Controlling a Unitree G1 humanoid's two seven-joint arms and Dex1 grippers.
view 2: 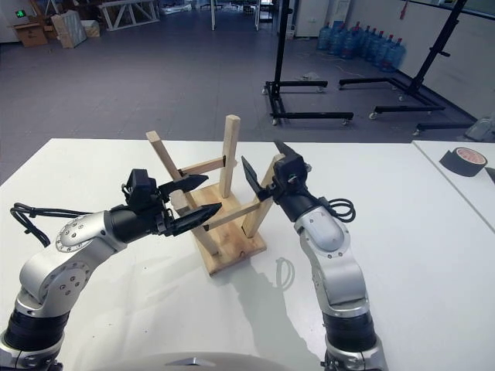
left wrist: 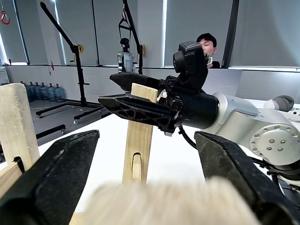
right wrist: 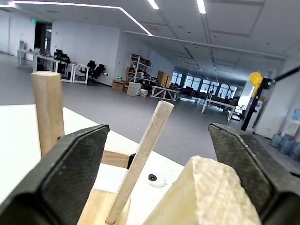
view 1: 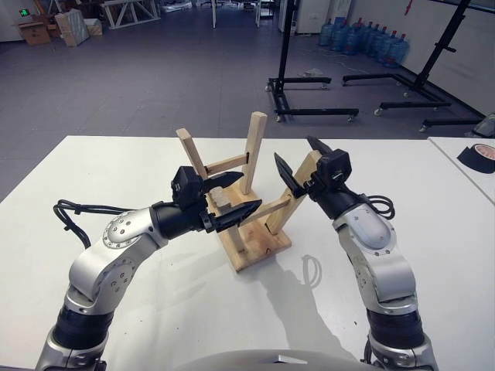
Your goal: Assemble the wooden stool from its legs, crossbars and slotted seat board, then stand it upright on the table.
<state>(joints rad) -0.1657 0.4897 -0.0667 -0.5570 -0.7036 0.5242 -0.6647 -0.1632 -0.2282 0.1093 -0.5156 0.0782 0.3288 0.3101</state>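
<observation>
Stool (view 1: 255, 224): upside down, seat board (view 1: 259, 249) flat on the table (view 1: 116, 170), legs (view 1: 255, 147) up.
Left gripper (view 1: 250, 190): released, astride one leg.
Right gripper (view 1: 293, 148): released, straddling another leg's top.

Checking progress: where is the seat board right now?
In the head views the seat board lies flat at the middle of the table, legs pointing up from it, between the left gripper and the right gripper.
</observation>
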